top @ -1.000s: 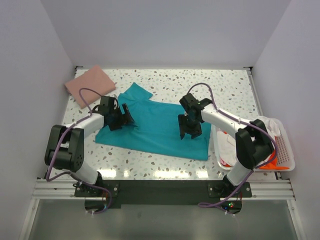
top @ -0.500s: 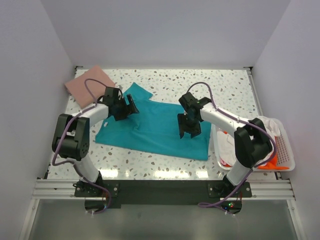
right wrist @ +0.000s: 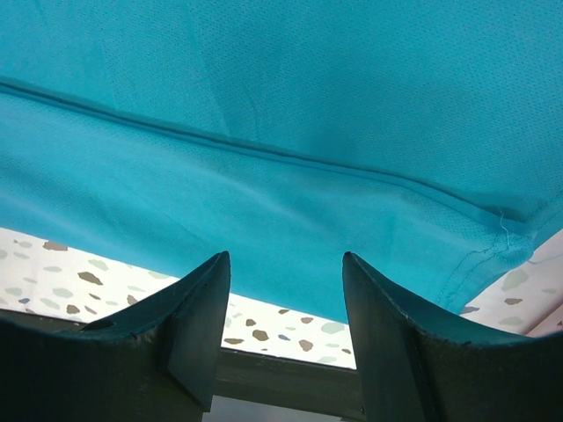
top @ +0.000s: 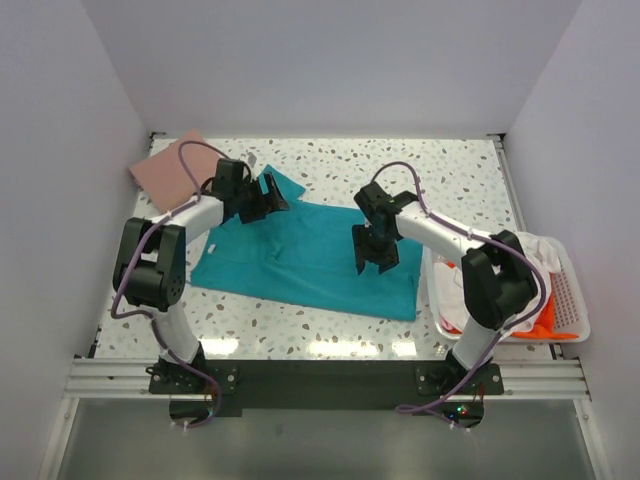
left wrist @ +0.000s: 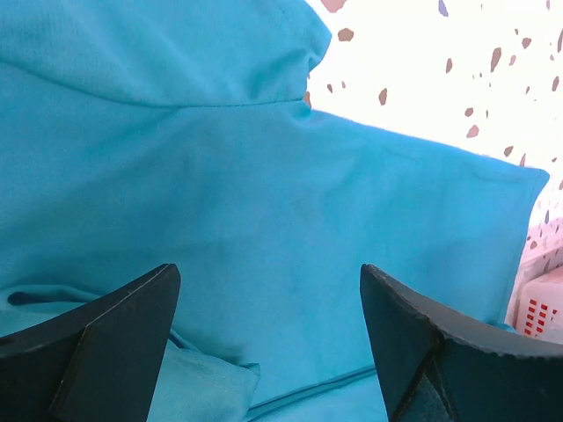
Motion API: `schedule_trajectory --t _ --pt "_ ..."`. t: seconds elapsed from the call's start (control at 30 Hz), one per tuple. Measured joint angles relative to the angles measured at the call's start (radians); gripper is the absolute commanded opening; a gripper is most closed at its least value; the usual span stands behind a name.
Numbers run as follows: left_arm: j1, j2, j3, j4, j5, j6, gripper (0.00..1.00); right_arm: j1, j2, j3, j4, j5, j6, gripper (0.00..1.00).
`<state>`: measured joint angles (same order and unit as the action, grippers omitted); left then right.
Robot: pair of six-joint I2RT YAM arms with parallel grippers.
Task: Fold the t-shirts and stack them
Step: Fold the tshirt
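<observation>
lying flat just beside the white basket (top: 568,292), the teal t-shirt (top: 300,255) has the left gripper (top: 266,193) spread over its far sleeve and the right gripper (top: 374,254) spread above its basket-side half, neither pinching cloth.

Top view. L arm (top: 185,222) (white links, black joints) reaches fwd-right; black two-finger L gripper (top: 266,193) tilted, jaws spread wide, nothing btwn them. R arm (top: 445,235) angles fwd-left; black two-finger R gripper (top: 372,258) points down, jaws parted, empty.
</observation>
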<state>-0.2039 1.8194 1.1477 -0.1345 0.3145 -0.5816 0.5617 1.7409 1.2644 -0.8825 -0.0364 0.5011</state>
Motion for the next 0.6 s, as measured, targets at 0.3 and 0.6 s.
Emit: schedule_trajectory --t 0.3,0.6 --pt "0.009 -0.023 -0.004 -0.040 -0.034 0.058 0.89 0.000 0.054 0.000 0.043 0.000 0.006 0.58" --pt "0.053 -0.071 -0.127 -0.046 -0.061 0.095 0.89 0.000 0.101 -0.030 0.153 0.002 0.015 0.58"
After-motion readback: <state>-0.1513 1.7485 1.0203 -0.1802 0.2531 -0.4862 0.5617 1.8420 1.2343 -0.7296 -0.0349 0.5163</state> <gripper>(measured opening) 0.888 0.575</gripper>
